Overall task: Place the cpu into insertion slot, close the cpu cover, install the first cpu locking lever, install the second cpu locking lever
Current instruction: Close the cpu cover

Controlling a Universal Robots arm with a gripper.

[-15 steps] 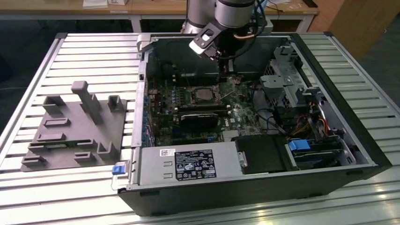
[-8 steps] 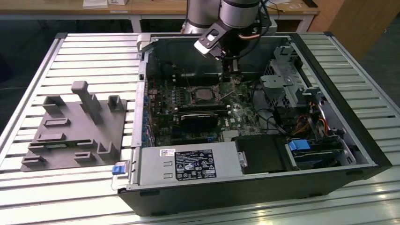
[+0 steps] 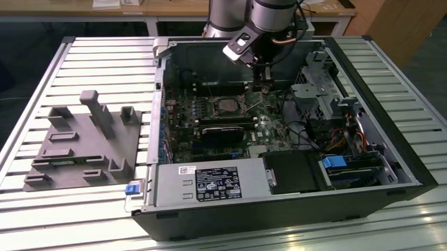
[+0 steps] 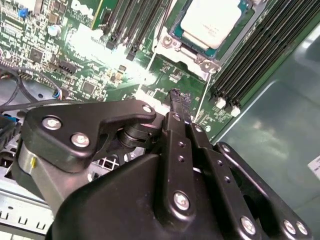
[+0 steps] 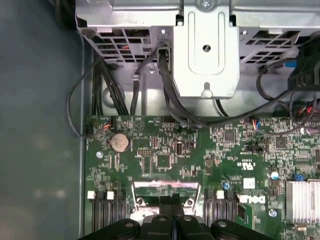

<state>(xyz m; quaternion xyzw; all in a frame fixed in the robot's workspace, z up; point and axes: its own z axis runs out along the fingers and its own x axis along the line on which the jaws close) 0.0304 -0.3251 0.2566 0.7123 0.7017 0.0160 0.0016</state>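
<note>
jaws closed beside the seated cpu

in the exterior view an open black computer case [image 3: 279, 219] lay on a ribbed, slatted metal counter [image 3: 104, 63]. the gripper [image 3: 263, 88] reached down into it and hung over the green motherboard [image 3: 209, 141]. it stood just beside the insertion slot [image 3: 215, 102], on the exterior view's right of it.

the cpu [image 4: 212, 20], a flat square chip with a smooth silvery top and rounded corners, sat in that slot. the cpu cover [image 4: 190, 52], a thin bright metal frame, lay flat around the chip. whether it was latched could not be told.

in the second wrist view the gripper's [image 4: 179, 97] matte black fingers [image 4: 175, 130], studded with shiny round screws, tapered to one narrow tip. the jaws were closed, and nothing showed between them. the tip hovered near the cover's edge, apart from the cpu.

long narrow black memory slots [image 4: 260, 45] ran along both sides of the socket. the first wrist view showed a round silver coin cell [image 5: 120, 142], a finned heatsink [image 5: 302, 200] and a folded sheet-metal bracket [image 5: 205, 55]. a grey blocky plastic fixture [image 3: 77, 151] stood on the counter, well apart from the case.
</note>
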